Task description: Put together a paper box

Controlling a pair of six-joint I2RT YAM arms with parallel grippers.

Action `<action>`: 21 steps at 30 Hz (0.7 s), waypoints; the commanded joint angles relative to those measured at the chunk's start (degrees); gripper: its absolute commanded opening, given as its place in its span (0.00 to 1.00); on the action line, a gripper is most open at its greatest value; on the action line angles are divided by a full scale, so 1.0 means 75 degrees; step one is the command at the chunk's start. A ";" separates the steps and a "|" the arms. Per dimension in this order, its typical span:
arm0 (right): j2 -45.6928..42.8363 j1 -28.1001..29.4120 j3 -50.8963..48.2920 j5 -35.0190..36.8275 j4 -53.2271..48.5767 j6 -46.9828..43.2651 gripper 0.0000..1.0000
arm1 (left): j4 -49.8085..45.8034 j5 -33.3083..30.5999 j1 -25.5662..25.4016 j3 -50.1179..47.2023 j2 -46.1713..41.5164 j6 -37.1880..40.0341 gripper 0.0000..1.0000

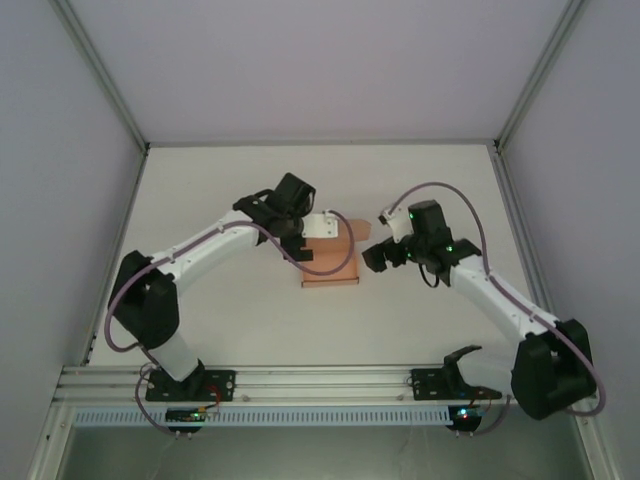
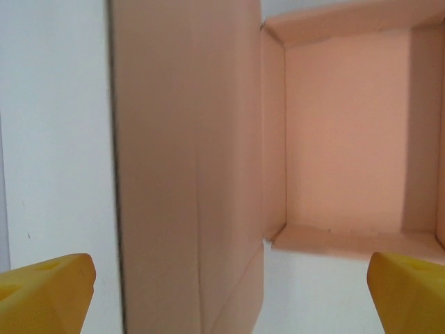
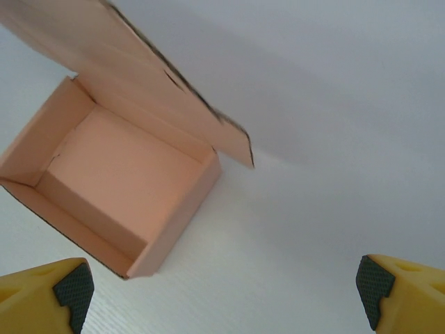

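Box [image 1: 330,265], lid raised, is set mid-table [image 1: 230,320] between both wide-open grippers: left gripper [image 2: 224,296], right gripper [image 3: 221,296]. Arms are bent inward.

The paper box [image 1: 332,265] is seen near the middle of the white table [image 1: 250,310], set between the two grippers. The left gripper [image 1: 298,243] is held at its left edge, the right gripper [image 1: 383,257] just beside its right side.
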 commanded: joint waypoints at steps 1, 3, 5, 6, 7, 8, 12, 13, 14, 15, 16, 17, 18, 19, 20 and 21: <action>0.0716 -0.0131 0.1018 -0.0800 -0.0694 -0.2032 0.99 | -0.0029 0.0387 0.0634 -0.0221 -0.0626 -0.0448 1.00; 0.1249 -0.0113 0.1611 -0.0930 -0.1254 -0.3074 0.99 | -0.0029 0.0638 0.0848 -0.0448 -0.0742 -0.0452 1.00; 0.1819 -0.0072 0.2237 -0.1093 -0.1953 -0.3592 0.98 | 0.0000 0.0859 0.0950 -0.0621 -0.0748 -0.0385 1.00; 0.2083 -0.0066 0.2559 -0.1166 -0.2300 -0.3774 0.96 | 0.0031 0.0908 0.0992 -0.0687 -0.0698 -0.0361 1.00; 0.2355 -0.0091 0.2895 -0.1177 -0.2651 -0.3994 0.93 | 0.0078 0.0915 0.1041 -0.0695 -0.0612 -0.0410 0.99; 0.2643 -0.0091 0.3206 -0.1154 -0.3006 -0.4258 0.90 | 0.0069 0.0997 0.1112 -0.0642 -0.0498 -0.0467 0.97; 0.3501 -0.0078 0.3978 -0.0980 -0.3523 -0.4570 0.57 | -0.0175 0.1157 0.1205 -0.0112 0.0042 -0.0629 0.73; 0.3645 -0.0068 0.4096 -0.1027 -0.3601 -0.4570 0.46 | -0.0278 0.1208 0.1209 0.0044 0.0190 -0.0660 0.68; 0.3731 -0.0068 0.4150 -0.1030 -0.3605 -0.4570 0.38 | -0.0350 0.1287 0.1211 0.0151 0.0289 -0.0669 0.63; 0.3791 -0.0056 0.4176 -0.1013 -0.3565 -0.4564 0.34 | -0.0413 0.1349 0.1202 0.0252 0.0372 -0.0669 0.59; 0.3827 -0.0046 0.4182 -0.1017 -0.3510 -0.4550 0.29 | -0.0461 0.1398 0.1201 0.0334 0.0486 -0.0675 0.52; 0.3843 -0.0048 0.4183 -0.1042 -0.3457 -0.4537 0.27 | -0.0499 0.1456 0.1206 0.0393 0.0533 -0.0701 0.46; 0.3854 -0.0054 0.4195 -0.1047 -0.3428 -0.4526 0.23 | -0.0507 0.1520 0.1211 0.0436 0.0588 -0.0721 0.40; 0.3866 -0.0033 0.4202 -0.1042 -0.3384 -0.4491 0.20 | -0.0543 0.1574 0.1205 0.0476 0.0627 -0.0755 0.32; 0.3879 -0.0029 0.4213 -0.1022 -0.3376 -0.4476 0.17 | -0.0530 0.1604 0.1201 0.0495 0.0641 -0.0785 0.21; 0.3886 -0.0005 0.4219 -0.0984 -0.3361 -0.4412 0.13 | -0.0486 0.1576 0.1200 0.0507 0.0651 -0.0853 0.07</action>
